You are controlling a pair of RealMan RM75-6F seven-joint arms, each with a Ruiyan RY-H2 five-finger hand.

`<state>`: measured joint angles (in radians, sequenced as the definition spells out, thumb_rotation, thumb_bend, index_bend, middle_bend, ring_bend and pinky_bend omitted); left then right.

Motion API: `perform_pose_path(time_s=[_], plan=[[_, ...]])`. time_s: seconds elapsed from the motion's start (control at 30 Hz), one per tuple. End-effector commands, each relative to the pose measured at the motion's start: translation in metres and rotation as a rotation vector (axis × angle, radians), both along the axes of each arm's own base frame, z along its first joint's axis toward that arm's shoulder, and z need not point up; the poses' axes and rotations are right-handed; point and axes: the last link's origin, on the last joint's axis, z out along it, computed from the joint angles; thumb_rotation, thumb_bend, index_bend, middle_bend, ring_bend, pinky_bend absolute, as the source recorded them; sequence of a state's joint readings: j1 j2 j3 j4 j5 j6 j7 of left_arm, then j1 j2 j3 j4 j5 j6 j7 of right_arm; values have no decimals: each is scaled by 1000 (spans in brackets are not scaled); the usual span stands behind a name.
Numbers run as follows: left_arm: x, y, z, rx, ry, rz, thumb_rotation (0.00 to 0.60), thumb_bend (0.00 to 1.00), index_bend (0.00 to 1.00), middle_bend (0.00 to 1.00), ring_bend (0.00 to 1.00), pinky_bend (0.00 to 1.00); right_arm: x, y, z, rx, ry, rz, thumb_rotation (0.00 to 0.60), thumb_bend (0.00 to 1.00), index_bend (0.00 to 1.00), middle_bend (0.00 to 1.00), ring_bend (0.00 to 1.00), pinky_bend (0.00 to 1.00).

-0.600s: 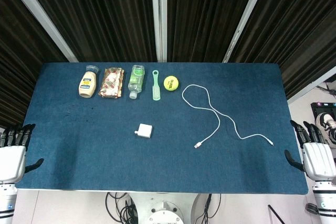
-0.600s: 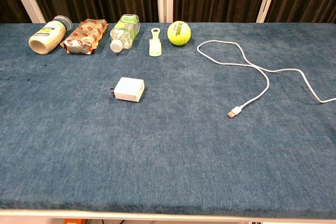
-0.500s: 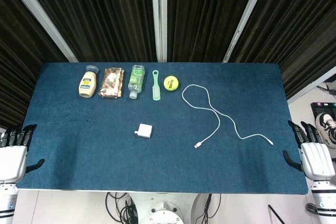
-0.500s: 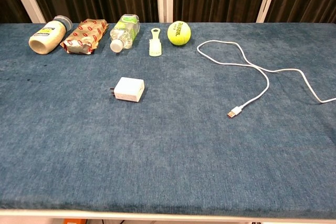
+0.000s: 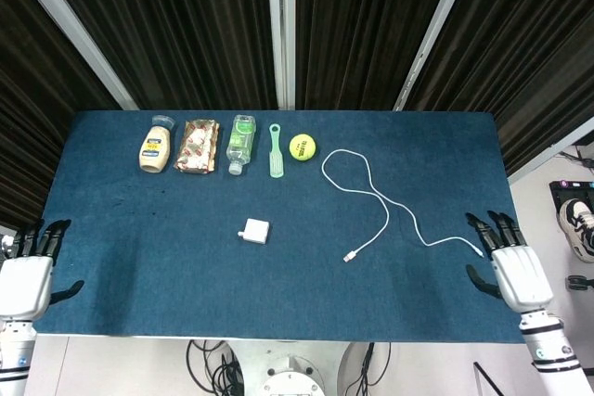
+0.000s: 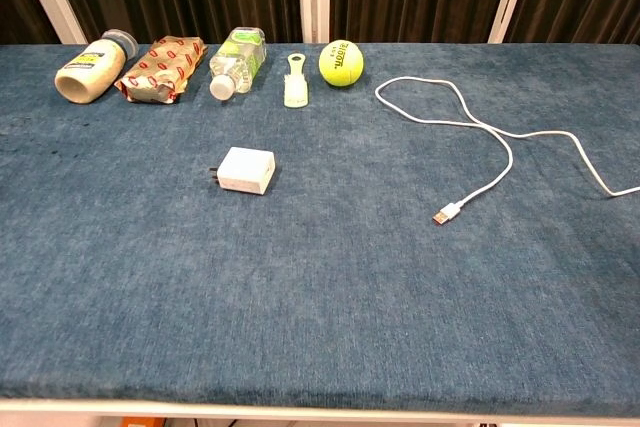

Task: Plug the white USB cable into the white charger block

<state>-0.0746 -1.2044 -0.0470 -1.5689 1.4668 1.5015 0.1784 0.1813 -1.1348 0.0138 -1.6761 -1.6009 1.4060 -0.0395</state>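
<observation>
The white charger block (image 5: 254,230) (image 6: 246,170) lies flat near the middle of the blue table. The white USB cable (image 5: 375,197) (image 6: 495,133) snakes across the right half, with its USB plug (image 5: 350,255) (image 6: 446,213) pointing toward the front. My right hand (image 5: 515,271) hovers over the table's right front corner, fingers spread and empty, just right of the cable's small far end (image 5: 478,252). My left hand (image 5: 24,275) sits off the left edge with fingers apart and nothing in it. Neither hand shows in the chest view.
Along the back of the table (image 5: 139,257) lie a mayonnaise bottle (image 5: 155,146), a snack packet (image 5: 199,146), a clear green-labelled bottle (image 5: 240,143), a green brush (image 5: 275,151) and a tennis ball (image 5: 302,146).
My right hand has moved left from beside the table to over its right front corner, near the cable's end. The left hand has barely shifted.
</observation>
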Motion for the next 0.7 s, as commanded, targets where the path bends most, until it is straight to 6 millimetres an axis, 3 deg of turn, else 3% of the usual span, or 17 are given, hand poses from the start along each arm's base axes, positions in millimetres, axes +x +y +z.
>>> perform_pose_path(time_s=[0.03,0.2,0.4,0.7], plan=[[0,0,-1,-3,-2,1,600,0,87,97,30,0,28,-19,-31,106,55,112,600,189,165,238,5,0],[-1,-4,-2,-25,-11,12,600,0,87,97,30,0,57,-42,-74,223,168,213,600,174,250,239,5,0],[-5,-5,-2,-45,-18,31,600,0,87,97,30,0,74,-66,-116,274,230,228,600,234,361,226,2,0],[-9,-2,-2,-64,-27,42,600,0,86,93,29,0,84,-78,-149,327,266,207,600,271,394,211,0,0]])
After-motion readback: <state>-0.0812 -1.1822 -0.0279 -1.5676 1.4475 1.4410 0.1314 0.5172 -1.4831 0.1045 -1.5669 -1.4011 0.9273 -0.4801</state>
